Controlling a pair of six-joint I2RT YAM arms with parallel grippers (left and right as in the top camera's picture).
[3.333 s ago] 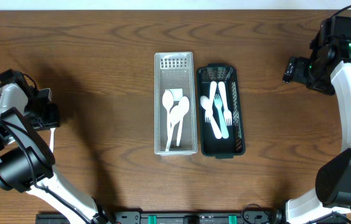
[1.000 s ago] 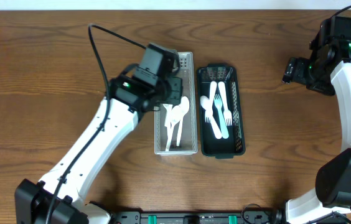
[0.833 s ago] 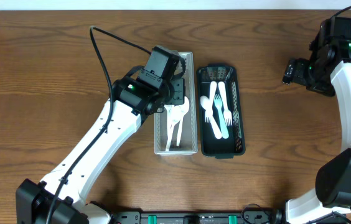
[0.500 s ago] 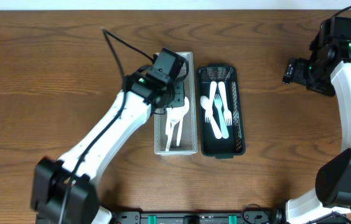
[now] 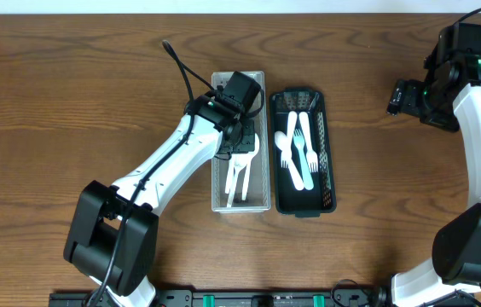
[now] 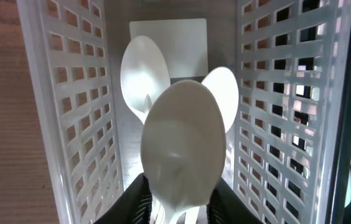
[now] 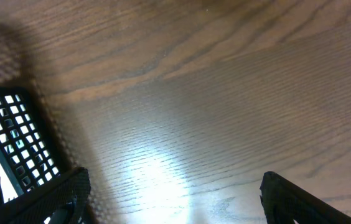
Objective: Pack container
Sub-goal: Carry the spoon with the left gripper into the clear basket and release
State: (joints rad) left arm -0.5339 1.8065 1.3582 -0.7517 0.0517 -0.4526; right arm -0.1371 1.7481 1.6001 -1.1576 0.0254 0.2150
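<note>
A white slotted basket (image 5: pixel 240 207) in the middle of the table holds white plastic spoons (image 5: pixel 239 170). A black slotted basket (image 5: pixel 329 162) beside it on the right holds white forks, a pale blue fork and a white spoon. My left gripper (image 5: pixel 242 135) is over the white basket, shut on the neck of a white spoon (image 6: pixel 182 143). In the left wrist view the fingers (image 6: pixel 178 208) sit either side of that spoon. Two more spoons (image 6: pixel 143 74) lie below between the basket walls (image 6: pixel 76 106). My right gripper (image 5: pixel 401 94) is open and empty over bare wood at the far right.
The right wrist view shows the open fingers (image 7: pixel 175 199) over wood grain, with a corner of the black basket (image 7: pixel 7 143) at the left. The black basket's wall also shows at the right edge of the left wrist view (image 6: pixel 350 124).
My left arm has swung from the table's left edge over to the white basket, and its gripper has risen and is now above the spoons. The right arm has not moved.
</note>
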